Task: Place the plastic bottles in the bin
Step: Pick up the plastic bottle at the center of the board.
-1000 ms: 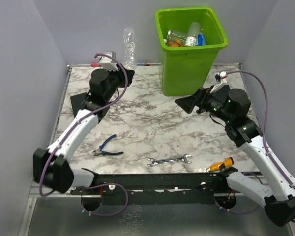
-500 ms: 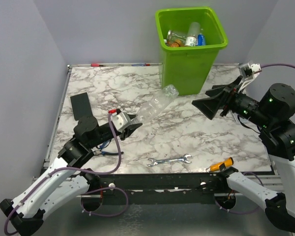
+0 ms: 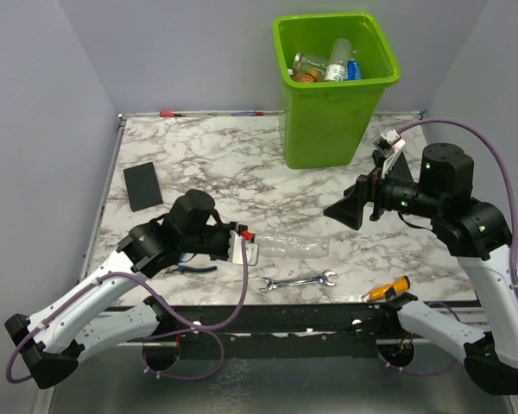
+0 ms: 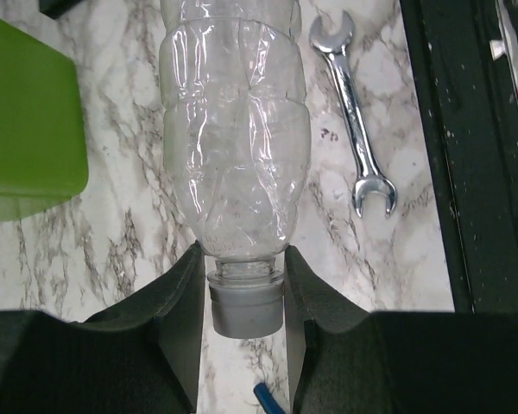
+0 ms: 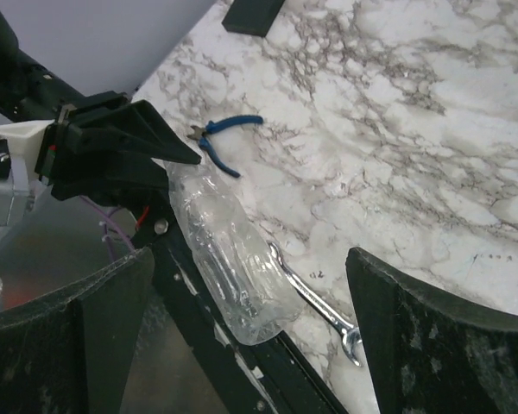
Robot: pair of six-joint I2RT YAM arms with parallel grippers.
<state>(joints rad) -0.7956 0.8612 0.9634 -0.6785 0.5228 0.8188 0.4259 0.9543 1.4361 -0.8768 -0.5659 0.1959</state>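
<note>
My left gripper (image 3: 240,245) is shut on the grey-capped neck of a clear crushed plastic bottle (image 3: 290,245), held level and low over the front of the table. In the left wrist view the jaws (image 4: 244,304) clamp the neck below the bottle body (image 4: 233,129). My right gripper (image 3: 349,208) is open and empty, to the right of the bottle and facing it. The right wrist view (image 5: 276,336) shows the bottle (image 5: 223,254) between its spread fingers but farther off. The lime-green bin (image 3: 328,121) stands at the back with several bottles (image 3: 332,65) inside.
A silver wrench (image 3: 298,281) lies just in front of the bottle. An orange-handled screwdriver (image 3: 388,289) lies at the front right edge. Blue pliers (image 3: 194,268) lie under my left arm. A black slab (image 3: 143,187) lies at the left. Grey walls close in three sides.
My left arm has carried the bottle from the back wall down to the front of the table, and it is now level. My right gripper has shifted and turned toward the bottle.
</note>
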